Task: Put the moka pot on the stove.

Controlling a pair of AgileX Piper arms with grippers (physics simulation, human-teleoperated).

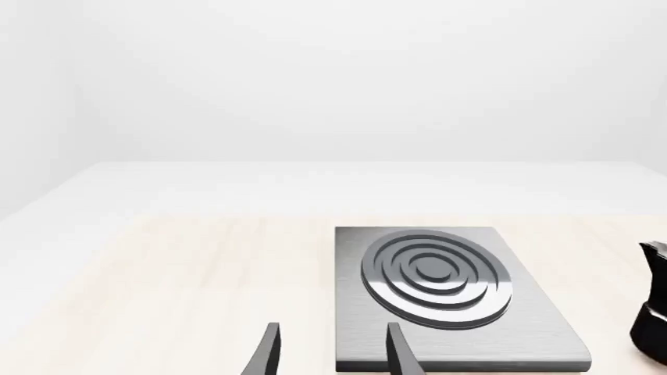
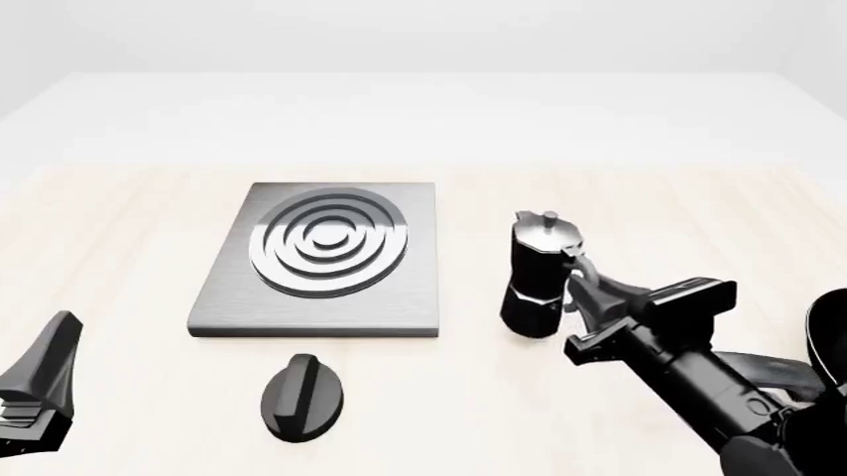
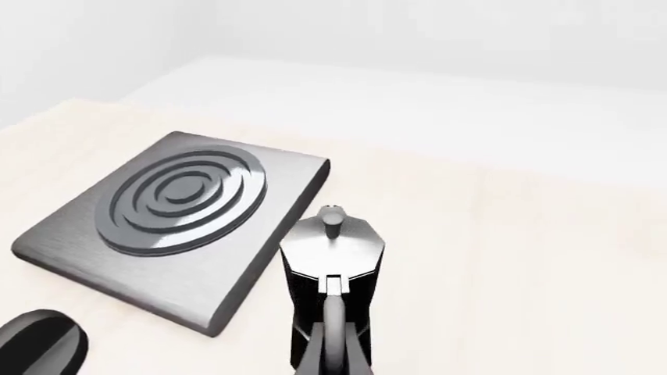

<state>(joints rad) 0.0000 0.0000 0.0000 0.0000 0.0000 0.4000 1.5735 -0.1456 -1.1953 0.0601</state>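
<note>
The moka pot point(image 2: 537, 273), black with a shiny silver top and knobbed lid, stands upright on the table just right of the stove point(image 2: 324, 256), a flat grey slab with raised concentric rings. My right gripper point(image 2: 584, 288) reaches in from the right and is shut on the pot's side handle point(image 3: 333, 324). In the right wrist view the moka pot point(image 3: 331, 254) fills the near centre, with the stove point(image 3: 177, 211) beside it. My left gripper point(image 1: 333, 355) is open and empty, hanging before the stove point(image 1: 438, 289). The moka pot point(image 1: 652, 308) shows at that frame's edge.
A black oval knob point(image 2: 302, 397) lies on the table in front of the stove, also seen as a knob point(image 3: 40, 344) in the right wrist view. My left gripper point(image 2: 44, 382) sits low at the table's front left. The pale wooden tabletop point(image 2: 688, 198) extends beyond.
</note>
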